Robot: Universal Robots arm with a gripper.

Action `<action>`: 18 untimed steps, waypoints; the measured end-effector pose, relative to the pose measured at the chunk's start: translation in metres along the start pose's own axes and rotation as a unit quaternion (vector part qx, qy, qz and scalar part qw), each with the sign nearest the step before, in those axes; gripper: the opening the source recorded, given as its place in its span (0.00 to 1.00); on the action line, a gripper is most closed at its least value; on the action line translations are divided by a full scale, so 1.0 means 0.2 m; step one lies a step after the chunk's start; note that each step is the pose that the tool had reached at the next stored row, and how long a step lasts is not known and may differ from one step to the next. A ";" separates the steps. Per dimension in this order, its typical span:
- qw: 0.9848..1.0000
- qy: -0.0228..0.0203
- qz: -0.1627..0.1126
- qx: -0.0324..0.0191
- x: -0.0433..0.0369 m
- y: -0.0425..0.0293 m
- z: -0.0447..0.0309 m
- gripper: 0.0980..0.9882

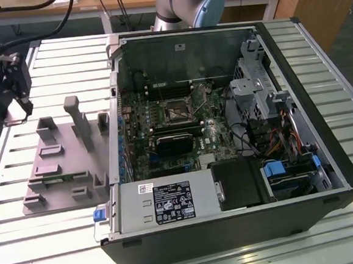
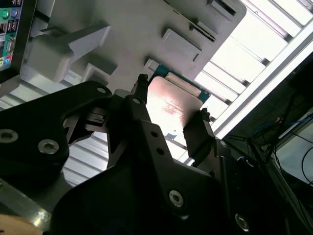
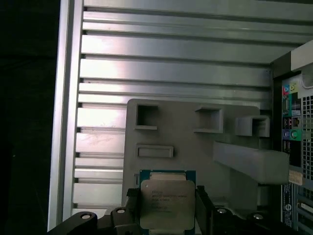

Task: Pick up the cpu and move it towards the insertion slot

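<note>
At the exterior view's left, your pincer (image 1: 17, 113) hangs above the far corner of the grey holder tray (image 1: 68, 160), which lies flat on the slatted metal tabletop (image 1: 25, 229). In the first wrist view you can see the cpu (image 3: 165, 204) sitting between the two dark fingers (image 3: 202, 205), its silver lid facing the camera and a thin green rim showing round it. The fingers press on two opposite edges, so I judge the pincer clamped on the chip and the chip raised off the tray, though you cannot see the contact faces themselves.

Treat the part as light, thin and stiff. It will not bend, but its smooth metal lid gives little friction and its underside is likely delicate. The opposite side edges are the right place to hold it, as you hold it now. Keep it level, since a tilt could let it slide out.

Further toward the exterior view's right stands the open computer case (image 1: 234, 240), touching the tray's edge. The insertion slot (image 1: 176, 112), a square metal frame with a dark centre, lies on the motherboard (image 1: 141, 132) inside, well apart from the pincer.
</note>
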State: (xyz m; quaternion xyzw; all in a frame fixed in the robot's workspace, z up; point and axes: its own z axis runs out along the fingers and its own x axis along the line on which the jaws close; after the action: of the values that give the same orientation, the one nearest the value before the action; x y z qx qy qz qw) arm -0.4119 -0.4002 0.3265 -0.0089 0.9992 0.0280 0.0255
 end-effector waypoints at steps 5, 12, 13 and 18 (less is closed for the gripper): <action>1.000 -0.003 0.000 0.000 -0.004 0.005 -0.083 0.50; 1.000 -0.008 0.000 0.000 -0.010 0.011 -0.192 0.50; 1.000 -0.009 0.000 0.000 -0.011 0.012 -0.206 0.50; 1.000 -0.013 -0.001 0.000 -0.014 0.016 -0.272 0.50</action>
State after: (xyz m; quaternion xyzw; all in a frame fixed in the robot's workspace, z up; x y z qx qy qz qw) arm -0.4119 -0.4000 0.3811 -0.0092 0.9988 0.0278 0.0387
